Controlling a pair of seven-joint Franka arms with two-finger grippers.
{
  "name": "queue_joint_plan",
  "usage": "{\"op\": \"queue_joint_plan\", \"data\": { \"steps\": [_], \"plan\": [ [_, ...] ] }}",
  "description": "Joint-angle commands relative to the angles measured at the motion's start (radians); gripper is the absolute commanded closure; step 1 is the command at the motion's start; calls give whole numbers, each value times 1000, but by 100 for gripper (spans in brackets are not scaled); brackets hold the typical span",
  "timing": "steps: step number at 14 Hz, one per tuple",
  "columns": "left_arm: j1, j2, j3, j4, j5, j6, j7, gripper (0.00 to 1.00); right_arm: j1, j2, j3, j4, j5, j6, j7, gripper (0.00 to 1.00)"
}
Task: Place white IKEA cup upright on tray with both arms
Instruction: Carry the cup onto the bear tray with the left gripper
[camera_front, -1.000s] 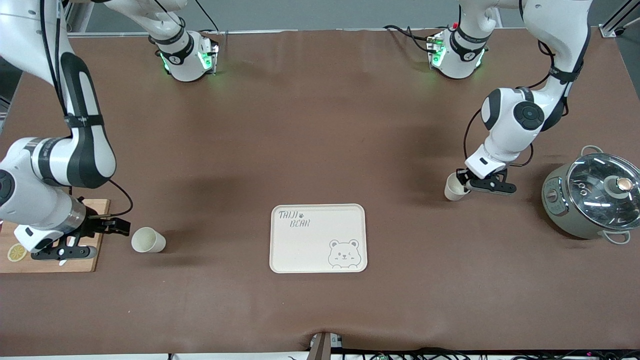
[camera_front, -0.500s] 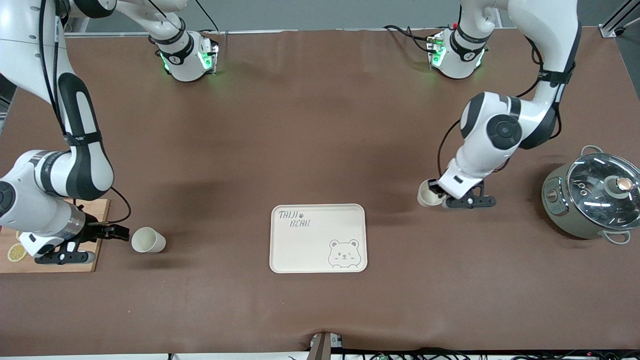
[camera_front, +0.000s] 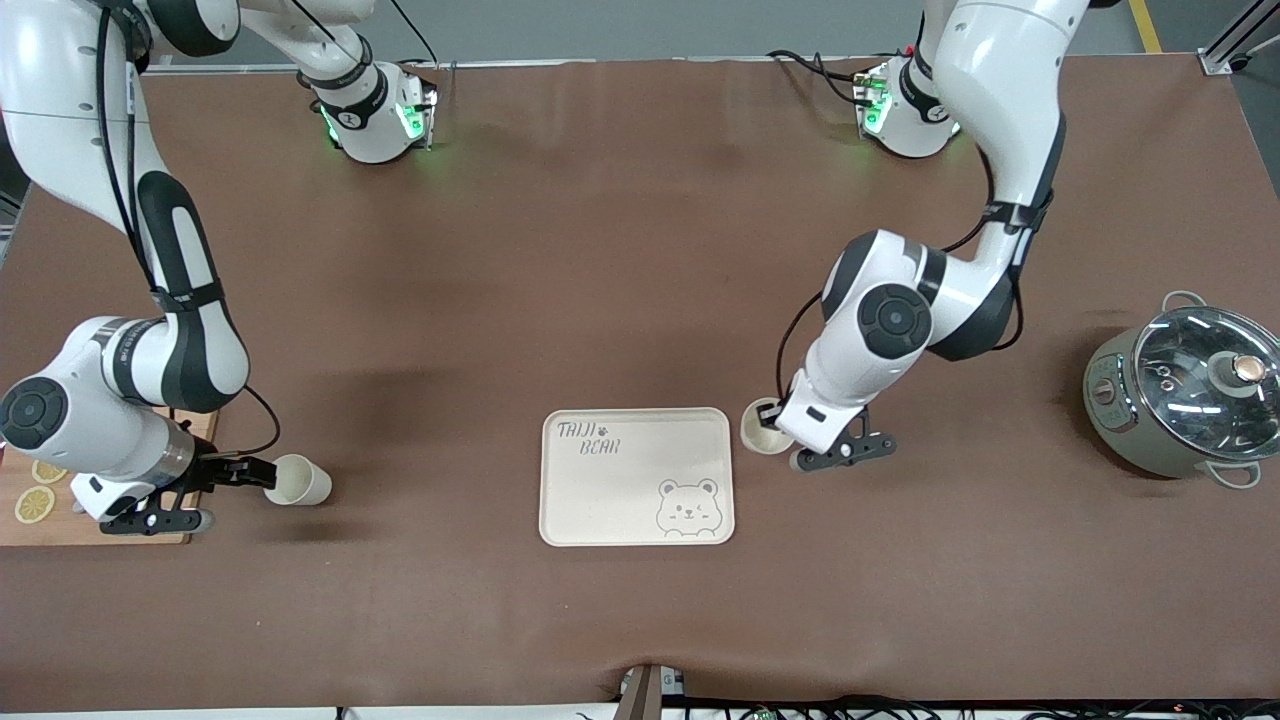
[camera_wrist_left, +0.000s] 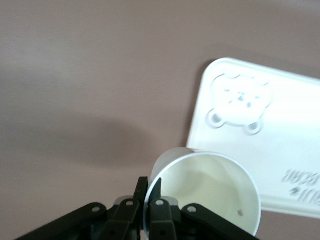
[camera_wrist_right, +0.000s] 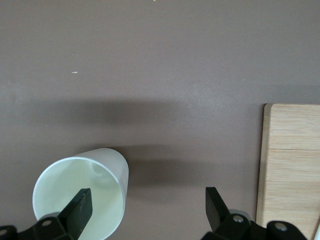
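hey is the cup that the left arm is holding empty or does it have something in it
Empty. The left wrist view looks straight into the cup clamped in the left gripper: bare pale walls, just one tiny speck, no liquid.

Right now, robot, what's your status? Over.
Left claw shut on cup beside tray. Right claw open at second cup. Nothing blocking.

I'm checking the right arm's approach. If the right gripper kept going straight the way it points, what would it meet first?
Probably the white cup standing on the table: the right gripper is open right at its rim, one finger already over the mouth.
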Motion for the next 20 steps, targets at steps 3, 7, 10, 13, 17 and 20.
{"op": "queue_joint_plan", "data": {
  "steps": [3,7,10,13,17,20],
  "plan": [
    [-76,161,14,233,-21,-30,-130,100,-3,19,5,3,18,-6,-58,0],
    [-141,240,43,273,-20,30,-188,100,-13,44,5,4,78,4,-62,0],
    [-164,278,60,273,-15,69,-193,100,-13,50,5,4,92,12,-63,0],
    [-202,291,103,272,-15,82,-195,100,-13,53,5,4,95,17,-63,0],
    [-205,306,104,272,-11,85,-193,100,-13,53,5,3,96,17,-63,0],
    [-205,307,104,269,0,91,-193,100,-8,53,5,4,96,17,-63,5]
  ]
}}
